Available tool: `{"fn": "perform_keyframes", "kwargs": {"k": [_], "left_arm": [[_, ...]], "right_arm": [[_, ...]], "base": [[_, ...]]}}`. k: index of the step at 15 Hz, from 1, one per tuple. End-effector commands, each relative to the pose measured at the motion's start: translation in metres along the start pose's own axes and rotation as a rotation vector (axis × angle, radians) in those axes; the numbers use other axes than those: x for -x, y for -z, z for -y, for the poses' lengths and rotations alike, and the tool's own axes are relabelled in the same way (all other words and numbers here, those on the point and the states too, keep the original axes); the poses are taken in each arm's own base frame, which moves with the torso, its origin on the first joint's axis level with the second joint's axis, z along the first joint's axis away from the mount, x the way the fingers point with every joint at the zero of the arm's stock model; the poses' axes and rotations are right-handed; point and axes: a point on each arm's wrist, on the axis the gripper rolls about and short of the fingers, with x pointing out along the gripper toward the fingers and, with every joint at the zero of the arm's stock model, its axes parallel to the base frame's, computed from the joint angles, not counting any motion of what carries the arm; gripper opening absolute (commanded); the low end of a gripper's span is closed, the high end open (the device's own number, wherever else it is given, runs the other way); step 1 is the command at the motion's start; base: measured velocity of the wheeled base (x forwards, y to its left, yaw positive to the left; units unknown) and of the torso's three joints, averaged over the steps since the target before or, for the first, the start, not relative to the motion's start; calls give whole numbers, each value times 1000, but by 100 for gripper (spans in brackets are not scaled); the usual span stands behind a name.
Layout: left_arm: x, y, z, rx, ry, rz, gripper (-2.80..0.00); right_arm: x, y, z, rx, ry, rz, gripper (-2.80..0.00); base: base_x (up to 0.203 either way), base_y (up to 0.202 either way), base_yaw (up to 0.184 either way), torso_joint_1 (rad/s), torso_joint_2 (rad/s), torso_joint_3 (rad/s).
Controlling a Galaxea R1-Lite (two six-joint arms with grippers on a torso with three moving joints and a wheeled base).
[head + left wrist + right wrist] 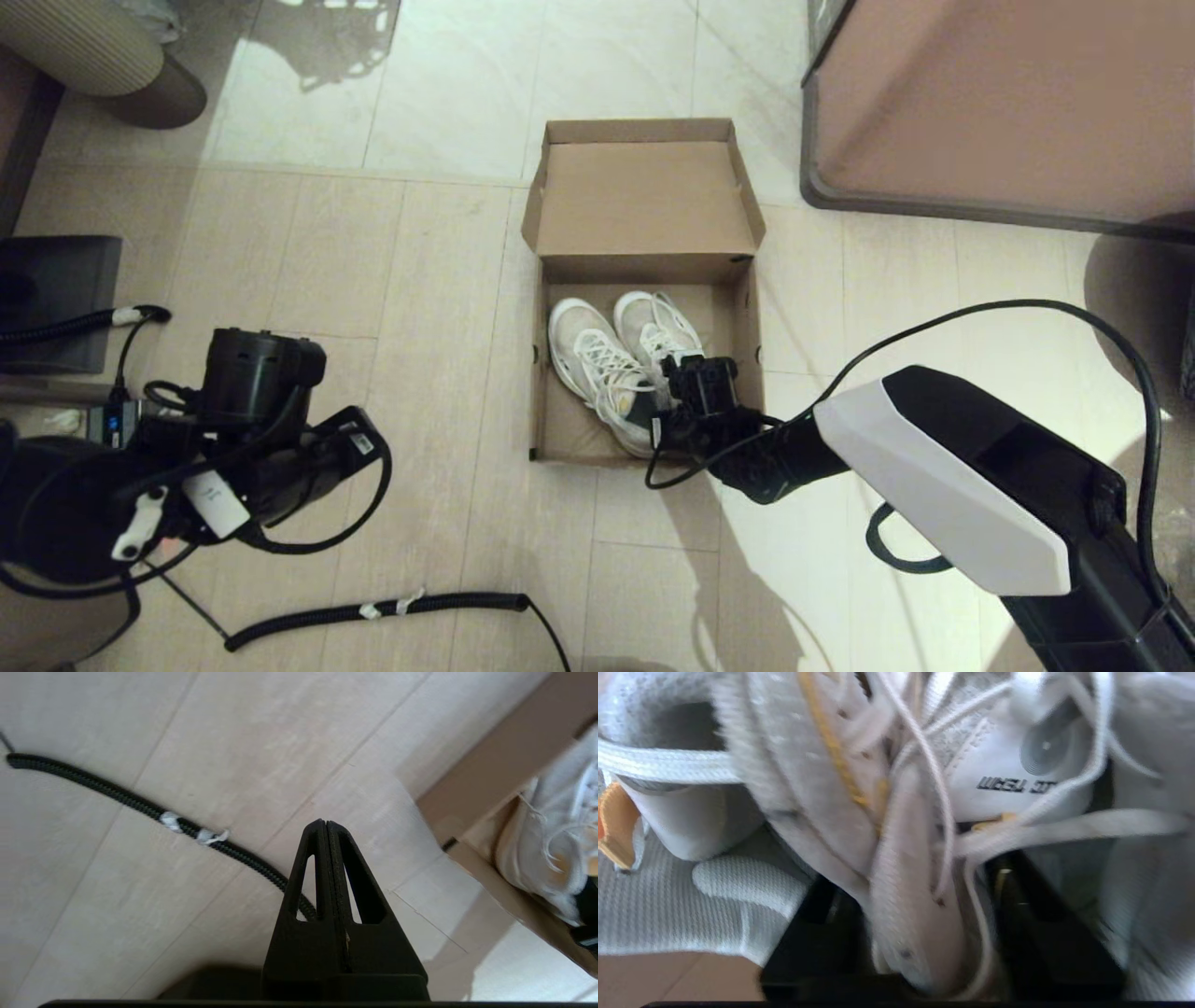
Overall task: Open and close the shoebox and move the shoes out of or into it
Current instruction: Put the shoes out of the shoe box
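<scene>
Inside the shoebox (644, 201), right gripper (695, 378) fingers clasp the shoes (597, 364); left gripper (327, 830) closed, empty.

A squarish brown cardboard shoebox (644, 280) lies on the floor, lid flapped open, holding white lace-up sneakers (611, 359) side by side.

Right tool (695, 373) reaches forward, fingers spread; left tool (325, 826) closed, parked
</scene>
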Motion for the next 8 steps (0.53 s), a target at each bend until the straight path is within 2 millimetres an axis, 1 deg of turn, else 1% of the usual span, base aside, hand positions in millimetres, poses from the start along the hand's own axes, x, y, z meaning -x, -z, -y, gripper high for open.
{"fn": "perform_keyframes", "kwargs": {"k": [1, 3, 4, 5, 6, 8], "left_arm": [[3, -3, -3, 11, -6, 11, -280], [1, -5, -6, 18, -14, 16, -280], [1, -6, -6, 19, -14, 18, -280], [1, -5, -6, 20, -14, 17, -280], [1, -5, -6, 20, -15, 16, -280], [2, -6, -6, 22, -13, 20, -280]], "right_arm": [[-13, 6, -5, 8, -5, 15, -280], [-22, 3, -11, 17, -24, 36, -280], [-21, -8, -15, 25, -33, 60, -280], [-15, -23, -15, 28, -37, 76, -280], [-4, -41, -15, 25, -40, 90, -280], [22, -77, -12, 15, -54, 116, -280]], "base": [[0, 0, 0, 0, 0, 0], [0, 0, 0, 0, 0, 0], [0, 0, 0, 0, 0, 0], [0, 0, 0, 0, 0, 0], [0, 0, 0, 0, 0, 0], [0, 0, 0, 0, 0, 0]]}}
